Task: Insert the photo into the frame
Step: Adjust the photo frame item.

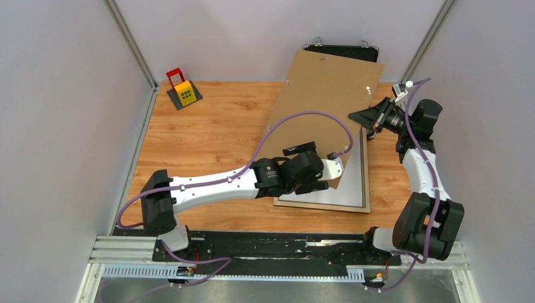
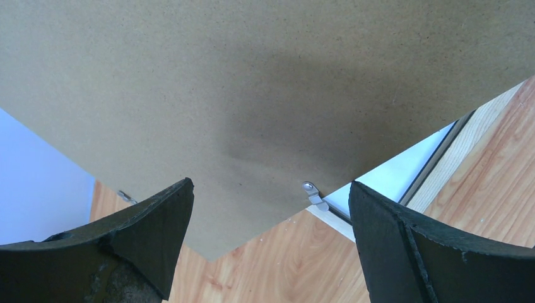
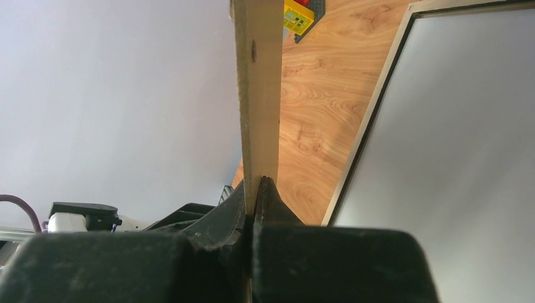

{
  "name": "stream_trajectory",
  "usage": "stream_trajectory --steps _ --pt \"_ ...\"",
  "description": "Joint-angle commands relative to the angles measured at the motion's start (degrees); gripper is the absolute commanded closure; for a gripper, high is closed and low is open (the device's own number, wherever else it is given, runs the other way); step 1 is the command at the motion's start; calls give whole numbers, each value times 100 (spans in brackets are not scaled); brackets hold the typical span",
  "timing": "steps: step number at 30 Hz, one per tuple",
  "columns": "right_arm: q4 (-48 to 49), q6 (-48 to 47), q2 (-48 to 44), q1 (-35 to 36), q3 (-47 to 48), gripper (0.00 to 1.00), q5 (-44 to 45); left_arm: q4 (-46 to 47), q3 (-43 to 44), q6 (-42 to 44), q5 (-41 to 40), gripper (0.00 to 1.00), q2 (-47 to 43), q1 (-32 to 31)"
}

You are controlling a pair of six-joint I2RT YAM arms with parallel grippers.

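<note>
Bearing the frame (image 1: pixel 322 206), wood-grain tabletop (image 1: pixel 214 132) between pale walls (image 1: pixel 63 126).

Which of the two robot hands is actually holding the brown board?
The right hand, pinched shut on an edge of the brown board. The left hand gapes open near its corner, gripping nothing.

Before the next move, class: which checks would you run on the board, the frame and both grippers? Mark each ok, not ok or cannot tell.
1. Right gripper shut on the backing board edge: ok.
2. Left gripper open, the board's low corner between its fingers, ungripped: ok.
3. Frame lying flat on the table: ok.
4. Frame opening uncovered: not ok, the tilted board overhangs it.
5. Photo seated in the frame: cannot tell; only a pale sheet shows inside.
</note>
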Motion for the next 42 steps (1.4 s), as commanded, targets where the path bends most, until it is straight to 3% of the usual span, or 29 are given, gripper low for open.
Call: stream_trajectory --steps 1,26,42 --pt "228 122 -211 -28 195 100 -181 200 4 74 -87 0 40 -48" --pt "219 59 -236 -43 148 100 -243 863 -372 762 -926 0 35 20" --pt "184 37 -281 -163 188 100 -356 506 -409 815 -364 0 -370 714"
